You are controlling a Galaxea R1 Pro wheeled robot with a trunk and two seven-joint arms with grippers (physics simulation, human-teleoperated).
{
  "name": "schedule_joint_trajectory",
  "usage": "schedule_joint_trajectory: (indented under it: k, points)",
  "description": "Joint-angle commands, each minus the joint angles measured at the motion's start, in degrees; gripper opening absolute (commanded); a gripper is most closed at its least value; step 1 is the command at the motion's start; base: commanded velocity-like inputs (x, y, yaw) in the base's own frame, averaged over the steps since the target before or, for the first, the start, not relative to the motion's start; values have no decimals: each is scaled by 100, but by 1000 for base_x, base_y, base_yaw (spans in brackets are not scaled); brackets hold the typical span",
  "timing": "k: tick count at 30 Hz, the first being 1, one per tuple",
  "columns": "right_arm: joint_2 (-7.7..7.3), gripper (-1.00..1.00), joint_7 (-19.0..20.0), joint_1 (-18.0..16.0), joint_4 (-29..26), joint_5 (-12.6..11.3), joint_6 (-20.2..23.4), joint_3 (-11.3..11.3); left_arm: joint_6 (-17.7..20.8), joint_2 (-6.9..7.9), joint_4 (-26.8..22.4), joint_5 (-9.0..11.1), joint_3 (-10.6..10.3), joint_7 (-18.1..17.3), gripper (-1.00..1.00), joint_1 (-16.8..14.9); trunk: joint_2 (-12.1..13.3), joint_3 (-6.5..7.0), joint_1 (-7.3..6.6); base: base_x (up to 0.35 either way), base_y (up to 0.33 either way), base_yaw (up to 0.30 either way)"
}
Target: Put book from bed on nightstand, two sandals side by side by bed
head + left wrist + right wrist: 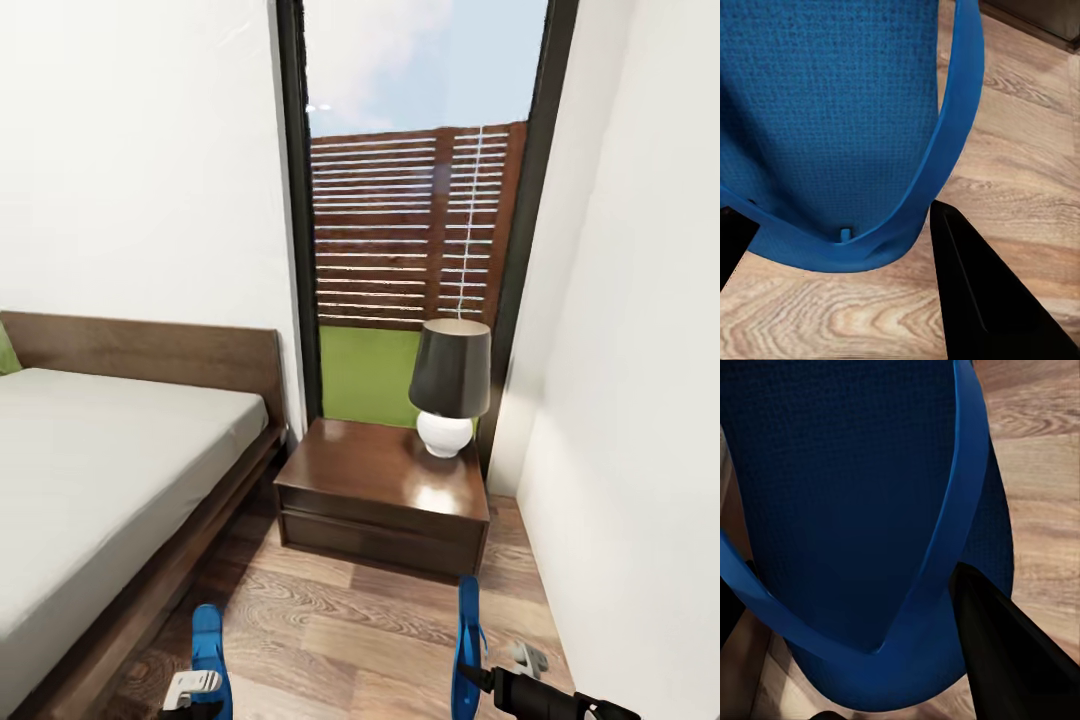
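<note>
Bright, even daylight comes through the tall dark-framed window [420,200] and washes the white walls. The glossy dark brown wooden nightstand [385,485] carries pale glare patches beside the lamp. The renders look soft and slightly smeared. In the right wrist view the blue flip-flop sole [847,495] lies in deep shade.

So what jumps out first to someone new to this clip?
Two bright blue sandals, one at the left pincer low left by the bed, the other at the right pincer low right. Behind them a dark nightstand carries a black-shaded lamp before a tall window.
</note>
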Motion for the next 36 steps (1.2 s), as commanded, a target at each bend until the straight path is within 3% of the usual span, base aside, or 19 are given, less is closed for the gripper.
schedule_joint_trajectory:
  k: [1,15,21,36]
  points:
    - [-1,-100,18,-1,-3,-46,58,-14,-35,1,7,28,-44,-1,-100,-6,-3,-6,-1,0,0,292]
    - [1,-100,3,-1,-2,-51,58,-17,-35,-2,6,28,-44,-1,-100,-6,-3,-6,-1,34,-39,293]
    - [1,-100,0,-1,-2,-53,58,-17,-35,-103,8,28,-44,-1,-100,-6,-3,-6,-1,49,-53,293]
    - [1,-100,3,-2,-2,-54,58,-16,-35,-120,8,24,-44,3,-100,-6,-3,-6,-1,1,-26,293]
